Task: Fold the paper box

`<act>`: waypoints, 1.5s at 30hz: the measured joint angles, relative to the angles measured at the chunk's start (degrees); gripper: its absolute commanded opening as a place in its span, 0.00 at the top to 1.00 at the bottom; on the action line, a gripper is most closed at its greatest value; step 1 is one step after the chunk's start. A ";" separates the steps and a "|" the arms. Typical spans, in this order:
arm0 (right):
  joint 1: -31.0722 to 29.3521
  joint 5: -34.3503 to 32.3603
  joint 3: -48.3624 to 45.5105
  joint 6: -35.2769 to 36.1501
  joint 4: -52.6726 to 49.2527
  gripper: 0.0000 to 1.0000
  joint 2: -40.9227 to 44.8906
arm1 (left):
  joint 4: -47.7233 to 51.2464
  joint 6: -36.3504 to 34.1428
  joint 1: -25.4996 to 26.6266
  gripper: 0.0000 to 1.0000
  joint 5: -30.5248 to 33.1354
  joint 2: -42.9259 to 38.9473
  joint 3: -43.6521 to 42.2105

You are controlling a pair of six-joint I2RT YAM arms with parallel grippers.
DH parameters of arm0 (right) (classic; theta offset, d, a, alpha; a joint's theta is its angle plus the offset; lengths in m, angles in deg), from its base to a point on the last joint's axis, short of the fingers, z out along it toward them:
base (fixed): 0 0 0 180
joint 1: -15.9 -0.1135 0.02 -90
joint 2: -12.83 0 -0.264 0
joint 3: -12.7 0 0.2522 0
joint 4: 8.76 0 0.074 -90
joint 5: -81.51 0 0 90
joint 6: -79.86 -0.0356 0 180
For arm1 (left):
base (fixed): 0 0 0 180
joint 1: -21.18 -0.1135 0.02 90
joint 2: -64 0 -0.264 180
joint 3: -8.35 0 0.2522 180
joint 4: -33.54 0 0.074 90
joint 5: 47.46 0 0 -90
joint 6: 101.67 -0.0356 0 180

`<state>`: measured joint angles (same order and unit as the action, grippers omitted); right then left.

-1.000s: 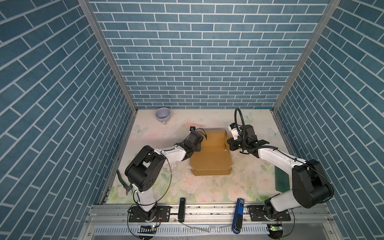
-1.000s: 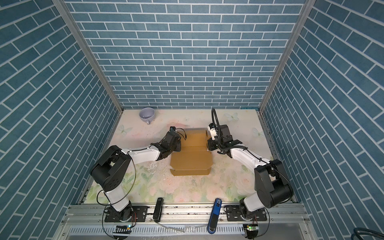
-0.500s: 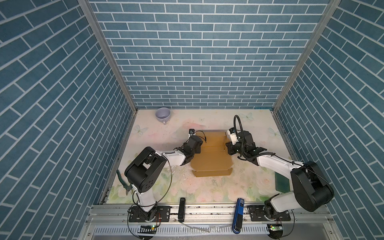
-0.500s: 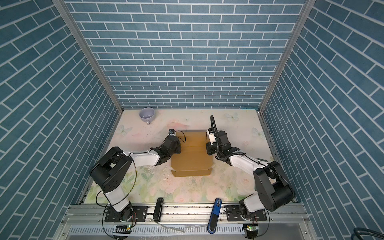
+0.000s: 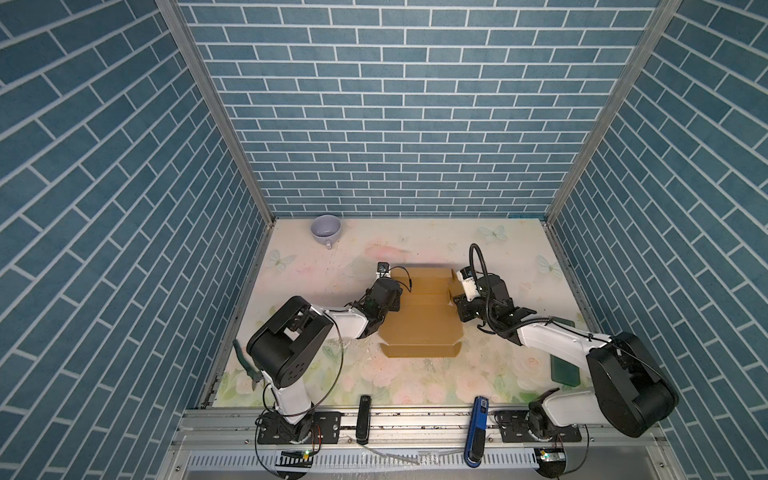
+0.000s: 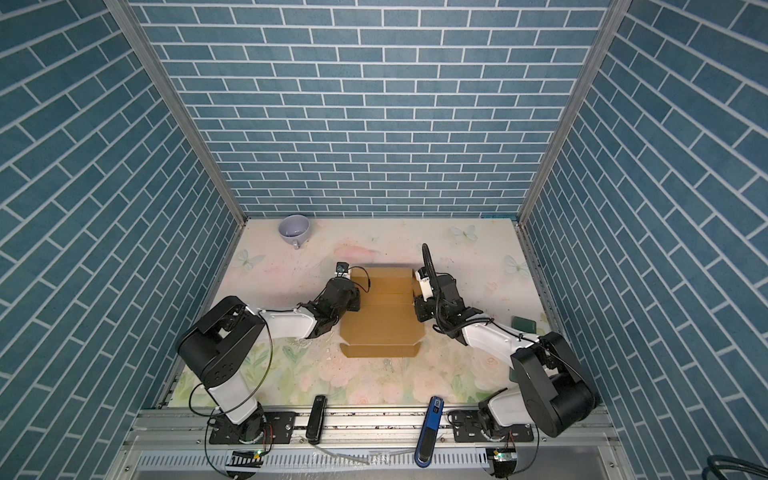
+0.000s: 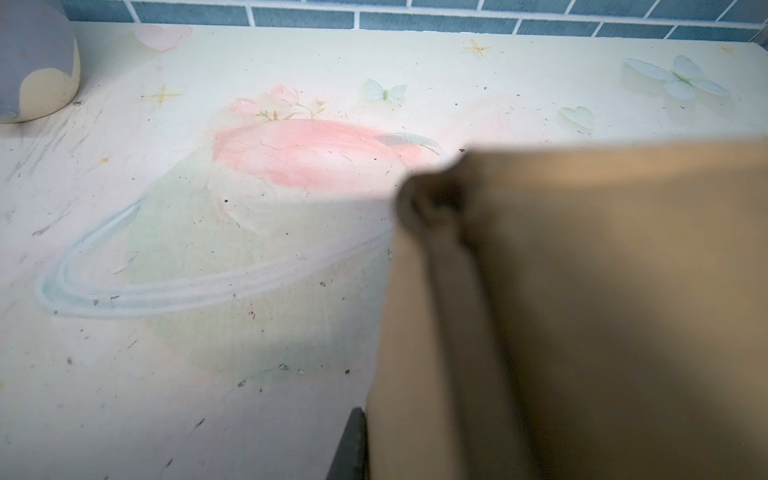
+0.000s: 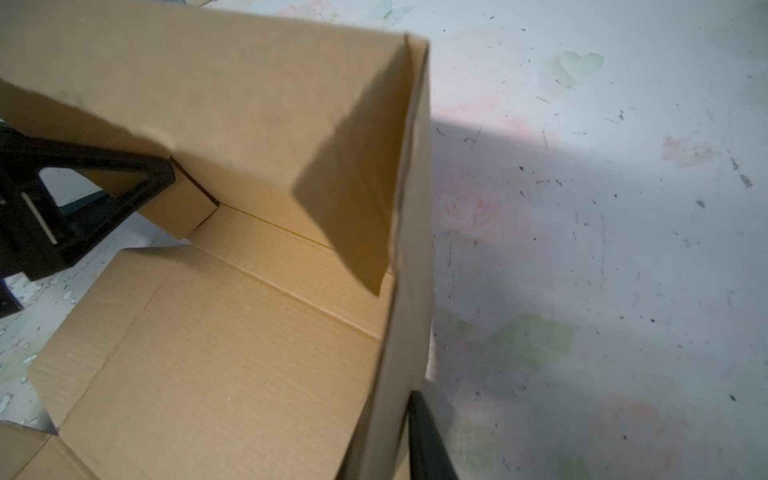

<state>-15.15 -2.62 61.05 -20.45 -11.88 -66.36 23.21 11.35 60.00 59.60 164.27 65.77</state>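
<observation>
Left hand (image 5: 397,291) clamps a side wall of the paper box (image 5: 419,328). Right hand (image 5: 456,304) straddles the opposite wall; I cannot tell its grip.

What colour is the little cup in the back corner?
The cup is pale lilac, clearest in a top view.

Bright, even overhead light filled both top views, where the blue brick-pattern walls (image 5: 124,166) stretched wide toward the frame edges (a wide lens). In the left wrist view the tan-brown cardboard paper box (image 7: 582,311) was a blurred, out-of-focus mass shading the pale floral-print tabletop (image 7: 166,395). The right wrist view was sharper, with hard dark shadows inside and beside the box.
</observation>
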 measured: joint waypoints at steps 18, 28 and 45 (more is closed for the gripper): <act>-0.09 -0.04 -0.07 -0.48 -0.44 0.52 0.98 | -0.63 -0.35 0.09 0.87 0.02 -0.04 -0.35; -0.04 -0.04 -0.07 -0.17 -7.87 0.45 13.29 | -0.04 -0.37 0.11 0.87 0.07 -0.04 -0.04; 11.13 3.48 0.52 1.79 -15.52 0.47 10.64 | 0.59 -0.35 0.17 0.87 0.13 -0.04 0.24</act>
<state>-4.02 0.85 61.58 -18.65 -27.40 -55.72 23.80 11.00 60.18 59.73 164.23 66.01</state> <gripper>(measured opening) 0.532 0.127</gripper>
